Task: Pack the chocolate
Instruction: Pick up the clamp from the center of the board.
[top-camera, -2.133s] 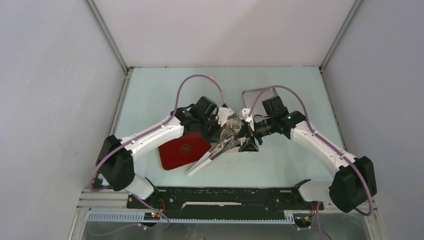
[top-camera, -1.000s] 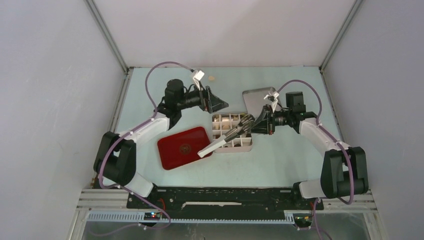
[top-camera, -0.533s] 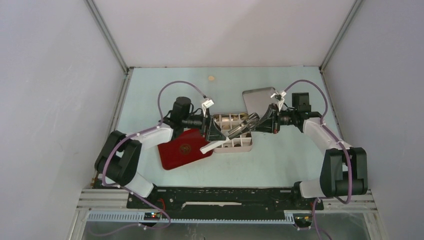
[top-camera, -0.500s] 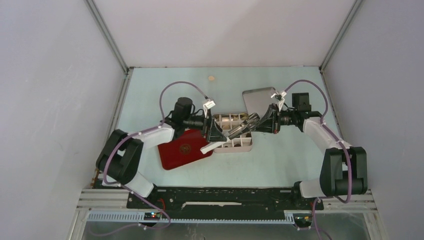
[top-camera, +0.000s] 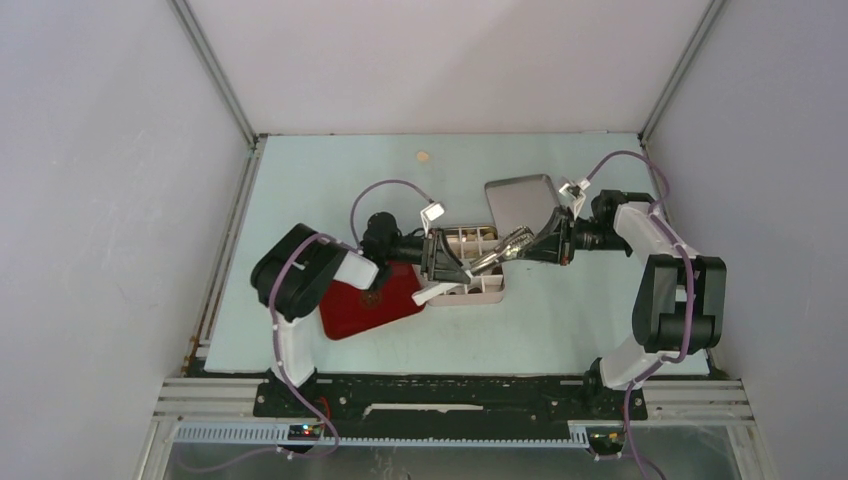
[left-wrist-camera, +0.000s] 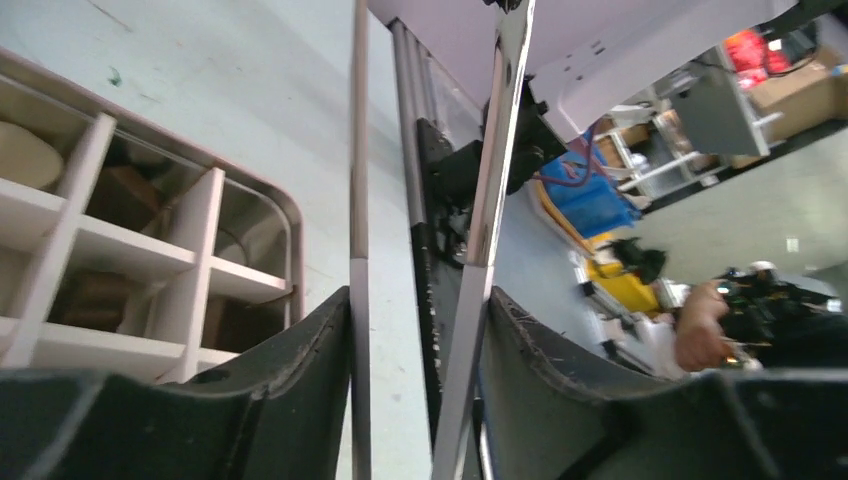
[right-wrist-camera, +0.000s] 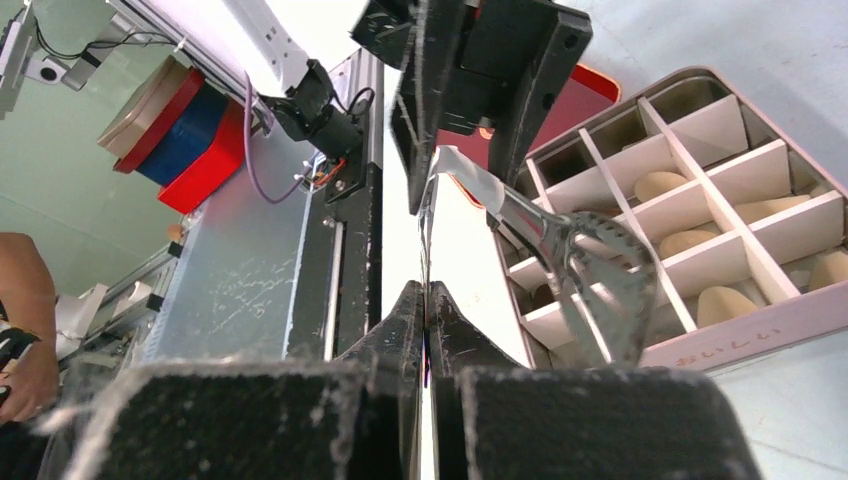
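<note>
The pale green bench (top-camera: 330, 190) is carrying everything, and both arms are reaching in over its middle. The left arm (top-camera: 300, 275) is folding tight, elbow raised at 8 o'clock, forearm running low toward 3 o'clock. The right arm (top-camera: 670, 290) is standing its elbow up at 4 o'clock and bending back toward 9 o'clock, wrist held level. A red tray (top-camera: 365, 305) is lying at 8 o'clock of the divided box (top-camera: 487, 290); a grey lid (top-camera: 515, 198) is sitting at 1 o'clock of it.

Metal tongs (top-camera: 500, 247) are slanting over the box between the two hands. The left hand (top-camera: 447, 268) is closing on the handle end – in its wrist view each finger (left-wrist-camera: 300, 380) is pressing an outer face of the spread blades. The right hand (top-camera: 540, 244) is clamping tight on one thin blade near the toothed end.

The chocolate (right-wrist-camera: 690, 240) is lying in the box's compartments – cream pieces toward the back, darker ones toward the front. A loose cream piece (top-camera: 423, 156) is resting on the bench at 11 o'clock, well apart.
</note>
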